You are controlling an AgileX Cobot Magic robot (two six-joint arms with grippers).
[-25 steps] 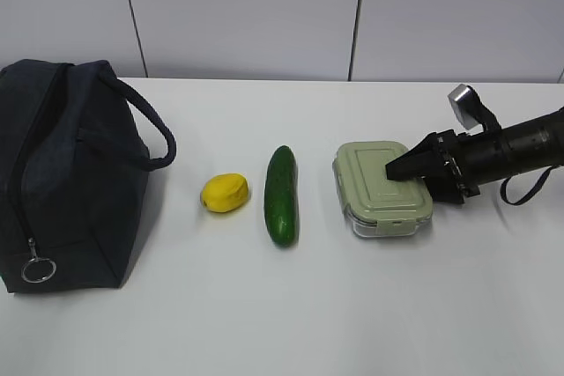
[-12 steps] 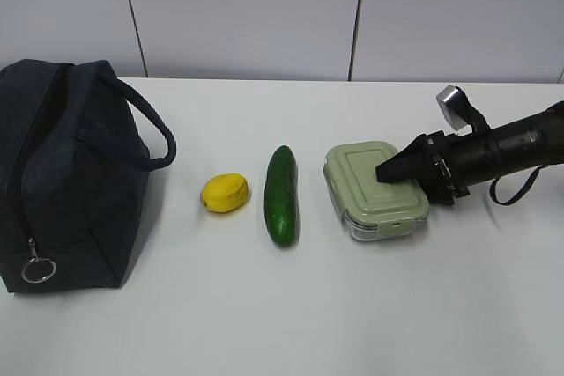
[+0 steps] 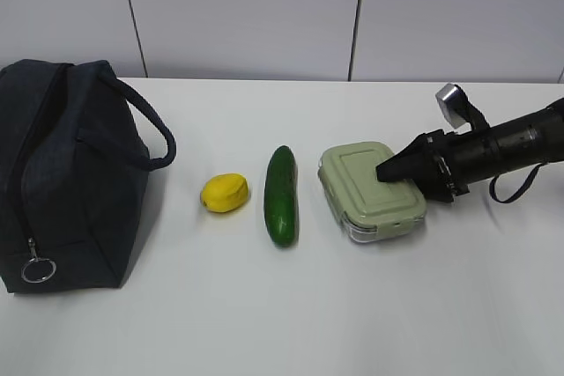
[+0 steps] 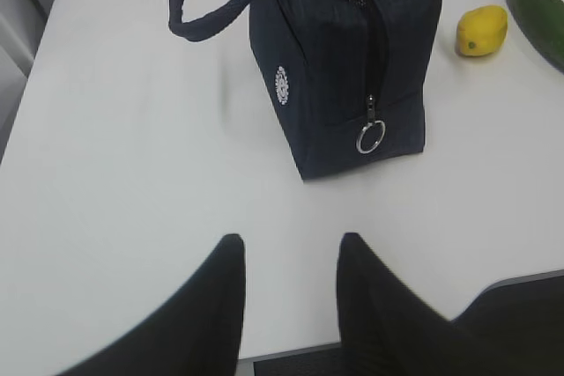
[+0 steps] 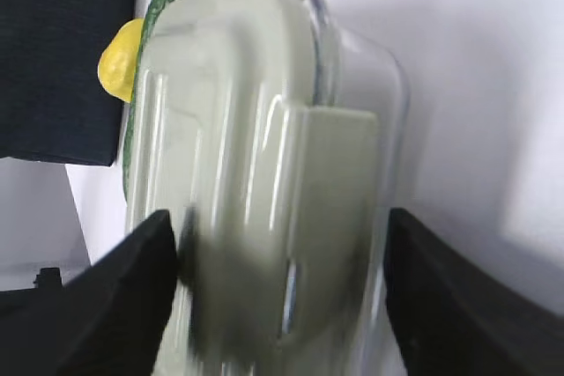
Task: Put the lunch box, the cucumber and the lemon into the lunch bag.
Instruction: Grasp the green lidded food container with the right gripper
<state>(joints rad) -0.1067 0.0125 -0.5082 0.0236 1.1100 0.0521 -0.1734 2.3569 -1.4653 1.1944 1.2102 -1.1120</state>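
A white counter (image 3: pixel 264 305) runs up to a pale panelled wall. The lunch box (image 3: pixel 370 191) lies flat on it, its short end sitting between the spread fingers of the right end effector (image 5: pixel 273 305); whether they press its sides is unclear. Just beyond it lies the cucumber (image 3: pixel 282 195), then the lemon (image 3: pixel 225 193), then, well apart, the lunch bag (image 3: pixel 70 173). The left end effector (image 4: pixel 286 297) hovers before the bag, fingers apart and empty.

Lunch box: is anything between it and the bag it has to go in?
Yes. The cucumber and the lemon lie on the table between the lunch box and the bag, whose zipper looks open.
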